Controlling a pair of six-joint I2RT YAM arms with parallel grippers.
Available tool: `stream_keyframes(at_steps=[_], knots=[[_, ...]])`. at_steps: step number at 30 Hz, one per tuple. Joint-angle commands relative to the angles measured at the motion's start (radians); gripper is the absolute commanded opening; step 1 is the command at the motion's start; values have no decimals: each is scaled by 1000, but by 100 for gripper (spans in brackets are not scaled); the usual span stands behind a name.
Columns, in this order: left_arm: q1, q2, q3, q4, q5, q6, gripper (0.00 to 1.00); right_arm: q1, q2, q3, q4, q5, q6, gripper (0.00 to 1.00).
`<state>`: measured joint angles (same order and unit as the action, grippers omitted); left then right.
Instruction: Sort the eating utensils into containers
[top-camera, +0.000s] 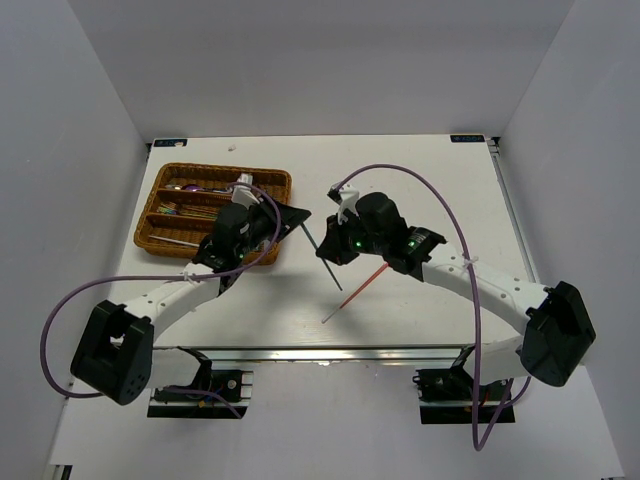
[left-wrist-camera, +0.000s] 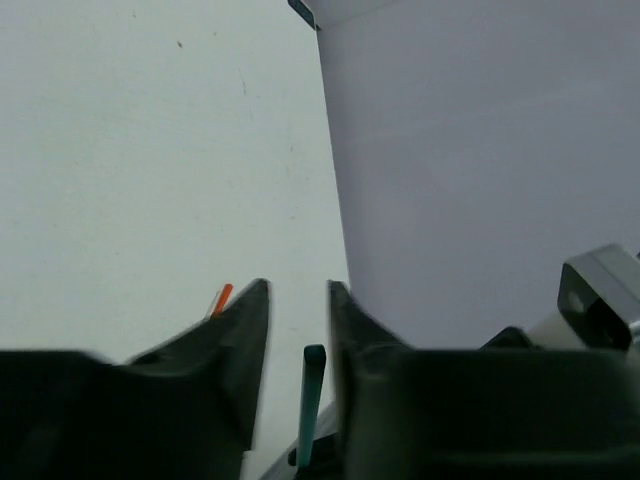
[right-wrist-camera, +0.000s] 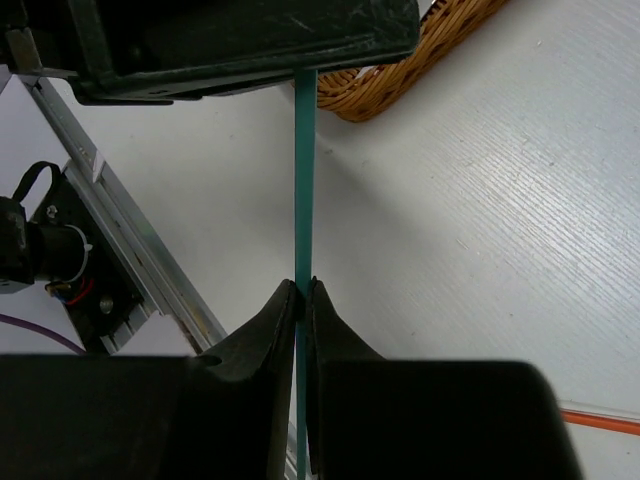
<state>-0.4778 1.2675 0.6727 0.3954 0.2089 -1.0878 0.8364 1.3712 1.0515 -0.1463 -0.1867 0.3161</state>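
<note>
Right hand is clenched on a teal stick, with both fingertips pressed flat against it. The stick runs straight from that pinch toward the left hand and also pokes out behind the right fingers.

The left hand is released. In its own wrist view the fingers stand apart, with the stick's end in the gap, nearer one finger and not squeezed. So the stick spans both hands but only the right one grips it. From the top view it sits over the middle of the counter, just right of the tray.

The tray is brown wicker, on the far-left part of the counter. The left wrist overlaps its right edge from above. A few utensils lie in its long sections; I can't tell the types at this size.

An orange stick lies flat on the counter near the front, below the right hand and well apart from the tray.

The counter is white and matte, with a fine ribbed grain showing up close. A metal rail runs along its near edge, with both arm bases clamped to it. Purple cables loop off each arm.

The room is plain pale walls boxing the counter on the left, back and right.
</note>
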Motion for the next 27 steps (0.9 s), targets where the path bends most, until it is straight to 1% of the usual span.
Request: stream_keyframes(at_steps=[1, 2, 3, 8, 9, 10, 12, 13, 14, 15, 16, 17, 18, 19, 20, 21, 22, 23, 24, 25, 26, 27], knots=[[-5, 21, 30, 26, 4, -7, 33, 9, 0, 51, 45, -1, 23, 0], [-7, 27, 28, 34, 10, -9, 24, 10, 9, 53, 50, 7, 24, 0], [-8, 30, 31, 40, 20, -11, 24, 10, 17, 56, 57, 12, 28, 0], [-12, 26, 34, 30, 20, 0, 26, 9, 81, 125, 13, 75, 15, 0], [-12, 21, 39, 14, 14, 14, 30, 9, 86, 131, 2, 85, 12, 0], [-12, 15, 42, 5, 12, 22, 27, 9, 89, 134, 1, 95, 9, 0], [-12, 12, 48, -32, 4, 49, 2, 10, 91, 134, 1, 104, 11, 0], [-12, 9, 66, -59, -17, 64, 0, 9, 92, 134, 2, 110, 11, 0], [-12, 6, 76, -113, -28, 78, 0, 9, 92, 133, 2, 113, 11, 1], [-12, 4, 83, -136, -43, 95, 0, 10, 92, 130, 7, 115, 11, 12], [-10, -2, 97, -163, -89, 100, 0, 10, 91, 124, 13, 118, 11, 22], [-8, -11, 106, -232, -120, 107, 0, 10, 82, 119, 19, 131, 11, 35], [1, -16, 117, -269, -150, 121, 0, 7, 77, 105, 22, 150, 11, 58], [13, -20, 137, -308, -193, 127, 0, 7, 72, 99, 25, 180, 6, 70], [30, -26, 146, -344, -242, 131, 0, 6, 63, 96, 8, 211, 2, 83], [77, -46, 154, -440, -274, 131, 0, 1, 62, 99, -10, 270, -6, 89], [115, -59, 160, -488, -307, 129, 0, -2, 55, 99, -30, 300, -11, 89], [154, -72, 172, -576, -369, 126, 0, -5, 42, 97, -47, 331, -15, 89], [254, -98, 174, -605, -388, 123, 0, -14, 34, 93, -76, 351, -23, 89], [309, -111, 177, -636, -405, 123, 0, -17, 14, 78, -84, 375, -25, 89], [355, -117, 192, -691, -452, 126, 0, -19, 3, 67, -85, 378, -29, 89], [440, -120, 202, -707, -472, 138, 0, -23, -6, 55, -82, 380, -34, 89]])
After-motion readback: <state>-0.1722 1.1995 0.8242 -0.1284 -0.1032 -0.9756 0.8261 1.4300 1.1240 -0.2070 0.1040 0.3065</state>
